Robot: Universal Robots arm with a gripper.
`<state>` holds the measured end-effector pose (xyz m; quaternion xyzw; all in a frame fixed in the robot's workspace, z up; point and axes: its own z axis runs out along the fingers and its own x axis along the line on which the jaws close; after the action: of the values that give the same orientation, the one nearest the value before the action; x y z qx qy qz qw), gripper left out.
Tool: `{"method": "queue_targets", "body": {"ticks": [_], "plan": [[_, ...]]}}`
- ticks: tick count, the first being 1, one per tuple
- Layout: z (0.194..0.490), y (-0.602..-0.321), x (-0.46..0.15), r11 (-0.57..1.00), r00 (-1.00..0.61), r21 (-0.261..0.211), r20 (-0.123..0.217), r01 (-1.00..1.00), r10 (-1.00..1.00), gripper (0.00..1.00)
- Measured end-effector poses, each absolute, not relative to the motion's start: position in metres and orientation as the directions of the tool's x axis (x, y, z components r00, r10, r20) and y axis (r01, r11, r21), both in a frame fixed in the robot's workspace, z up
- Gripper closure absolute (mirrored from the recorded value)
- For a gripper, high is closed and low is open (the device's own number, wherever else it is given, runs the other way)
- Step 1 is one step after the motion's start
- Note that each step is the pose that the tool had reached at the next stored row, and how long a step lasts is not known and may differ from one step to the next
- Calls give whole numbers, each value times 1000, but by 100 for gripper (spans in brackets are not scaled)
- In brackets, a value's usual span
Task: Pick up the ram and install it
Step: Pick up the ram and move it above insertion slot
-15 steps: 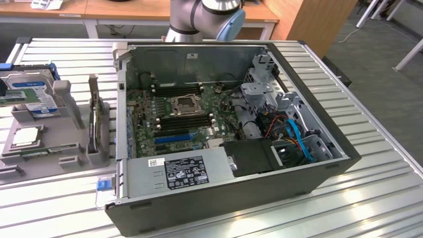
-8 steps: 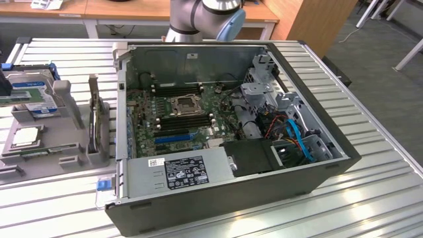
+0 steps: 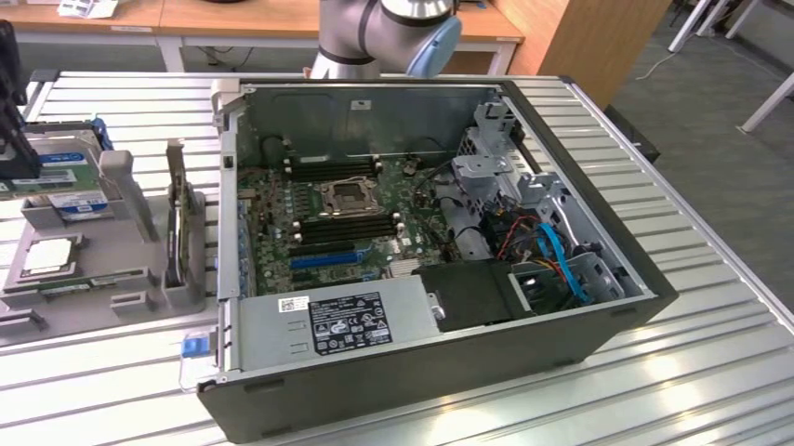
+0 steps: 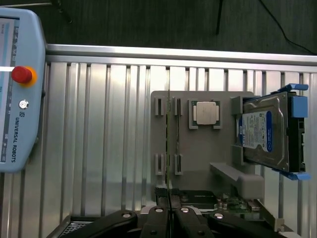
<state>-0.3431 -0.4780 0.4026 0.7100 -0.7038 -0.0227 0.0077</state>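
- one ram (image 4: 177, 134), a long thin green circuit-board stick, stands on edge in the slots of a flat grey plastic holder tray (image 4: 208, 153).
- it sits just beside a square silver processor chip (image 4: 204, 113), on the slatted aluminium table (image 4: 99, 148), outside the open dark computer case (image 3: 434, 390).
- the black gripper (image 4: 170, 208) hangs over the tray near one end of the ram, jaws pressed together, holding another green ram stick.

Wrist view: the teach pendant (image 4: 22, 89) carries "UNIVERSAL ROBOTS" in dark capitals, running sideways along its pale casing next to a small round logo. The hard drive label (image 4: 256, 130) is blue and white, its print too fine to read. Exterior view: the power supply label (image 3: 350, 322) is black with white print and certification marks; no line is legible.
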Motion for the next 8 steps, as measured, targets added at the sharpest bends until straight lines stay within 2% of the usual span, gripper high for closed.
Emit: {"method": "queue_targets", "body": {"ticks": [8], "plan": [[403,-478,-333,-9,8,43,-21,-999,-1000,89]]}}
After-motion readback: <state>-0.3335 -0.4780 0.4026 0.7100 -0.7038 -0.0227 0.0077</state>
